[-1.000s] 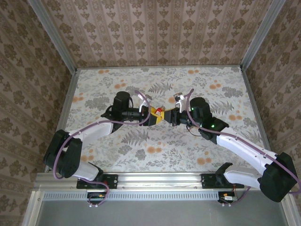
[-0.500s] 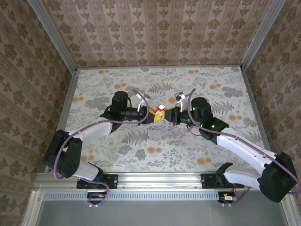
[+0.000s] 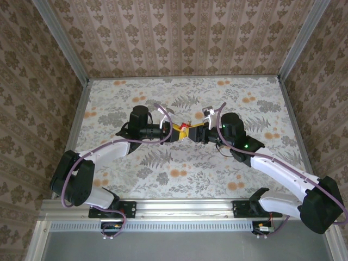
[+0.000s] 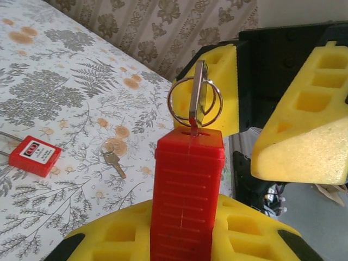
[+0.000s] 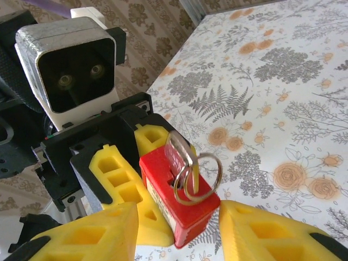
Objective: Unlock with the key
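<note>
A red padlock [image 4: 187, 185] stands upright between the yellow pads of my left gripper [image 4: 185, 220], which is shut on its body. A silver key [image 4: 199, 103] with a wire ring sticks out of the keyhole on the padlock's end. In the right wrist view the same padlock [image 5: 176, 198] and key [image 5: 179, 152] sit in front of my right gripper [image 5: 179, 228]. Its yellow fingers [image 5: 92, 234] stand open on either side and touch neither the key nor the ring. From above, the two grippers meet at the padlock [image 3: 185, 130] mid-table.
A second red padlock [image 4: 33, 156] lies flat on the floral tablecloth, with a loose key [image 4: 114, 162] beside it. The patterned walls [image 3: 179, 32] close the table in on three sides.
My right gripper has opened and let go of the key, which stays in the padlock. The left gripper still holds the padlock.
</note>
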